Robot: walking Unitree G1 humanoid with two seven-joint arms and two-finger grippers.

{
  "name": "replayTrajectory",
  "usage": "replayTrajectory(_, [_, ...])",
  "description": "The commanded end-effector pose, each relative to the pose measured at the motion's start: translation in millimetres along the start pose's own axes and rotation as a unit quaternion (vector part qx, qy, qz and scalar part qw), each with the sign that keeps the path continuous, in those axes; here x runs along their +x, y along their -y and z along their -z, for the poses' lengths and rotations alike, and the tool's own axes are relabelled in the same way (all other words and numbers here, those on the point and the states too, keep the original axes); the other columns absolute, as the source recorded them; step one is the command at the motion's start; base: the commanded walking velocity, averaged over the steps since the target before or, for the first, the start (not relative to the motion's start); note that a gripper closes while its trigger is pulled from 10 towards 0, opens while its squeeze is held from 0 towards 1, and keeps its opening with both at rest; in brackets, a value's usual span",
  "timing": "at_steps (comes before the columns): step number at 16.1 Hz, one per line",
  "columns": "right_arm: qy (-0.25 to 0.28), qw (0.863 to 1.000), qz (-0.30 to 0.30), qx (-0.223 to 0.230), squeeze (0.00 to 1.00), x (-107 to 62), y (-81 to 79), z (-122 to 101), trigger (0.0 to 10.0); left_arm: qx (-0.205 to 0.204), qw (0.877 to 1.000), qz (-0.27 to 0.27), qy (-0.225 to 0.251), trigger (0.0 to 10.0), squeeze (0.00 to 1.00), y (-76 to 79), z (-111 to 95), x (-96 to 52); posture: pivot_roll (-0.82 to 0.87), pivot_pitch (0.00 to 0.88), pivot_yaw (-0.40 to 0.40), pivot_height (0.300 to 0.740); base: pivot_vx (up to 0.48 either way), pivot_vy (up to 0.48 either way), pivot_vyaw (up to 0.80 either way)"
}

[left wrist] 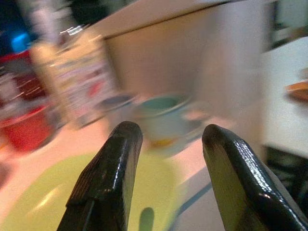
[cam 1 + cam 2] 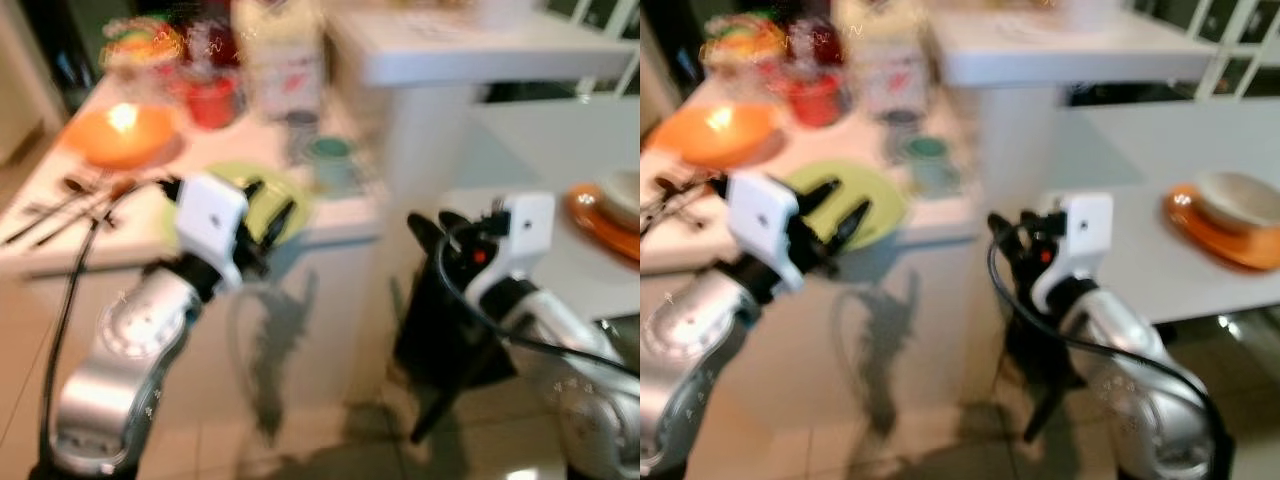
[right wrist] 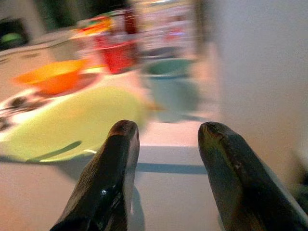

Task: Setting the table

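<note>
All views are blurred. A lime green plate [image 2: 887, 203] lies at the front edge of the white counter [image 2: 335, 222]. My left gripper [image 2: 268, 205] hovers in front of that plate, open and holding nothing; the left wrist view shows the plate [image 1: 38, 202] beyond its fingers. Beyond it stands a teal cup [image 2: 330, 160], and to the left an orange bowl [image 2: 118, 135] and spoons [image 2: 70, 195]. My right gripper [image 2: 435, 222] is open and empty, lower down beside the counter's front right corner. Its wrist view looks across the plate [image 3: 72, 125] to the teal cup [image 3: 171, 82].
A red cup [image 2: 210, 100], a carton [image 2: 285, 60] and other packages crowd the back of the counter. A white pillar [image 2: 420, 130] rises right of it. To the right, a white table [image 2: 1140, 260] carries an orange plate [image 2: 1185, 220] with a pale bowl [image 2: 1238, 198].
</note>
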State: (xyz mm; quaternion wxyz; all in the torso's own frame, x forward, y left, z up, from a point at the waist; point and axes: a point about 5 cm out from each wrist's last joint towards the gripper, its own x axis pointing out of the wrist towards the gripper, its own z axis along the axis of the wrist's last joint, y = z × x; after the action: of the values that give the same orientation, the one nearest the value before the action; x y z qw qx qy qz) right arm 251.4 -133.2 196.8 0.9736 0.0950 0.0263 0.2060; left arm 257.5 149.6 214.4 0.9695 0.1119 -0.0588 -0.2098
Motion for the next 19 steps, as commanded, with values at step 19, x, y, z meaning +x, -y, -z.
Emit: replayTrajectory(19, [0.004,0.991,0.039,-0.127,0.0,23.3,6.9,-1.4,10.0,0.025,0.992,-0.124,-0.017,10.0,0.0,-14.1,8.0,14.3,-0.01,0.0,-0.023,0.74,0.0,0.201,0.0])
